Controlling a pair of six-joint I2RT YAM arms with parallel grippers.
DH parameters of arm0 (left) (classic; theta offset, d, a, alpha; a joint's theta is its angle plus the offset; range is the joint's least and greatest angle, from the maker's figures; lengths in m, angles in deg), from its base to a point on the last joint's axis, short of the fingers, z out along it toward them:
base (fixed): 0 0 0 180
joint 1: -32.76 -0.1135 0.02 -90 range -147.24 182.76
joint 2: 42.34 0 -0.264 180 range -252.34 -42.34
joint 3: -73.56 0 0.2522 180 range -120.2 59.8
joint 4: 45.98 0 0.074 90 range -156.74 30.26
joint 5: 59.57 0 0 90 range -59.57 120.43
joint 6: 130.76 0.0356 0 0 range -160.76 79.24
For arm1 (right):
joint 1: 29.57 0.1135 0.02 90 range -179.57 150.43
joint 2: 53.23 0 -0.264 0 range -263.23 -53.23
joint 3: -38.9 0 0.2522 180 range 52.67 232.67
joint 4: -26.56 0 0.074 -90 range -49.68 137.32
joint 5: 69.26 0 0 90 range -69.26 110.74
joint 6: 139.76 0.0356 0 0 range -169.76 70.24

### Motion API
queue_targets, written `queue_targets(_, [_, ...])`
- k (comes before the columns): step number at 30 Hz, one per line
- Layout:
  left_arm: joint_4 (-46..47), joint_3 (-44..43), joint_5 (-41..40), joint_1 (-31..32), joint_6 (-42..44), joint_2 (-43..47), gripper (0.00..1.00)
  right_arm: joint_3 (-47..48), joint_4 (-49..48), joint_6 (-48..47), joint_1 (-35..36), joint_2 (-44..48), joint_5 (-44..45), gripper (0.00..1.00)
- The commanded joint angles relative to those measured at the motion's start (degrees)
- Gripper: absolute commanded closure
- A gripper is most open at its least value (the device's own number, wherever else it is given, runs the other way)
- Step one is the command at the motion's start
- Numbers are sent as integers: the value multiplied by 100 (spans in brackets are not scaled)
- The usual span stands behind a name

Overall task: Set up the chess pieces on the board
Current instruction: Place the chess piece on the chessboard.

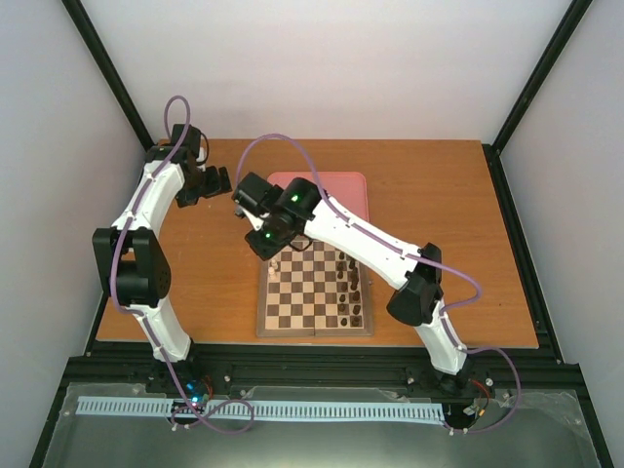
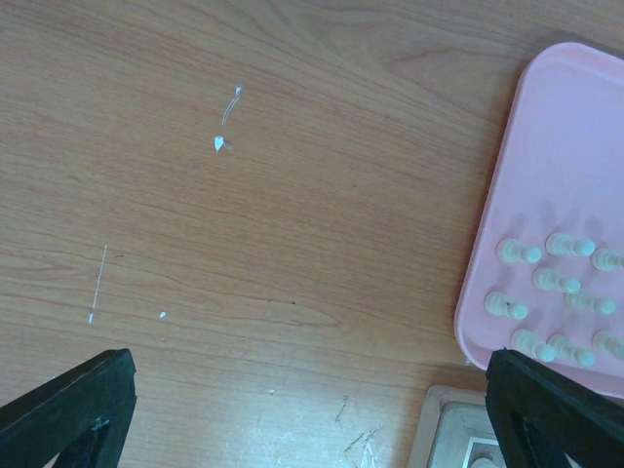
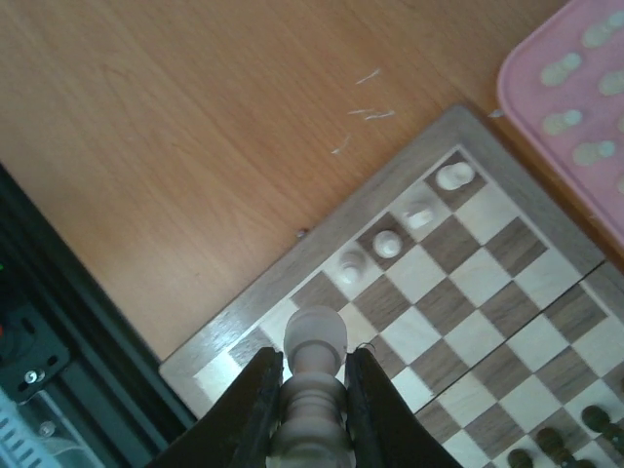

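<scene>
My right gripper (image 3: 310, 375) is shut on a cream chess piece (image 3: 314, 351) and holds it above the left edge squares of the board (image 3: 292, 265). Four cream pieces (image 3: 388, 243) stand in a row along that edge. In the top view the right gripper (image 1: 274, 255) hangs over the board's (image 1: 314, 331) far left corner. My left gripper (image 2: 312, 409) is open and empty above bare table, left of the pink tray (image 2: 556, 136). Several cream pieces (image 2: 546, 283) lie on the tray. The board's corner (image 2: 444, 429) shows at the bottom.
Dark brown pieces (image 1: 351, 283) stand along the board's right side. The pink tray (image 1: 336, 185) lies behind the board, partly hidden by the right arm. The wooden table (image 1: 439, 224) ends at a black frame on the left.
</scene>
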Motion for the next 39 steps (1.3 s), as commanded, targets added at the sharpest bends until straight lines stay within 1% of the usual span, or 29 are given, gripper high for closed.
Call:
queue_targets(1, [172,-21,82,2,11,199,0,162,398,208,296,-178,301,83])
queue_targets(3, [163,-35,20,5,25,211,0,-61,395,237,324,-166,238,83])
queue_targets(8, [168,-32,-98,7,53,312,0,-868,-18,335,435,-19,79,83])
queue_targets(11, [236,31,-65,8,14,371,0,-1065,-169,368,456,-52,46,83])
queue_targets(22, [472,321,-28,10,-75,511,0,-1395,-561,385,483,-333,167,83])
queue_targets(39, [514,444,-68,10,-53,634,0,-1753,-843,361,526,-573,45,84])
